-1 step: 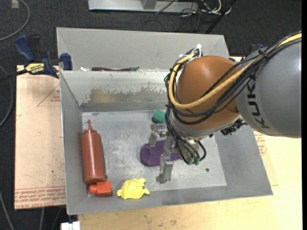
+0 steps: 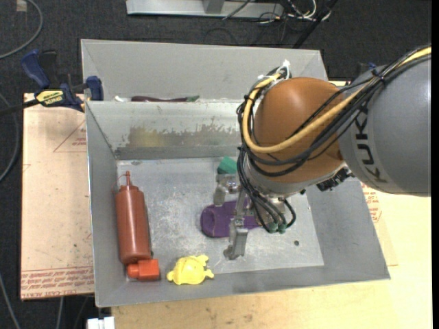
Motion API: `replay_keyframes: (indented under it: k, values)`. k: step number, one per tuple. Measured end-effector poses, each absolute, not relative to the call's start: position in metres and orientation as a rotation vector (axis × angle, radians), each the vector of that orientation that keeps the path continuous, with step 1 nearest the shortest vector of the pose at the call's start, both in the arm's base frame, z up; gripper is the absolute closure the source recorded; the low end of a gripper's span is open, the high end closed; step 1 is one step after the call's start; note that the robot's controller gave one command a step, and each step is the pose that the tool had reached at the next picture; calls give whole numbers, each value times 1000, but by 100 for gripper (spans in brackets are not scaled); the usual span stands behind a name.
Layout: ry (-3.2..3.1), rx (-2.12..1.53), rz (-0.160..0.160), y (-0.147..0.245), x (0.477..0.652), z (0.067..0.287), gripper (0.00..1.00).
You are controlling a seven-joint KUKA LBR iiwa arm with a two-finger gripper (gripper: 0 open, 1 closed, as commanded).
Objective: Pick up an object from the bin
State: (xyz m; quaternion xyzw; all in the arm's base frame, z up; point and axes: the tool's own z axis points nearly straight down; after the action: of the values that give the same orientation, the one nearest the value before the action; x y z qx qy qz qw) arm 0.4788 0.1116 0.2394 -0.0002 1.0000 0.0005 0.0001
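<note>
Metal fingers spread apart, straddling flat, rounded purple thing at mid bin floor; nothing clamped. Teal piece just behind. Glossy red-brown bottle, orange piece by its base, along left wall. Lumpy yellow toy near front. Scuffed grey bin.

Robotics laboratory: an industrial KUKA arm reaches over a grey metal bin, with loose cables trailing across dark carpet beyond its far edge.
</note>
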Motion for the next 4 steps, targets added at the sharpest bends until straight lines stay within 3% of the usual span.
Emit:
replay_keyframes:
  k: [1, 2, 3, 4]
  values:
    - [3140, -61, 3, 128, 481, 176, 0]
    - [3133, -235, 4, 69, 537, 160, 0]
    - [3132, -230, -1, 86, 519, 152, 0]
    - [3128, -198, 10, 80, 536, 97, 0]
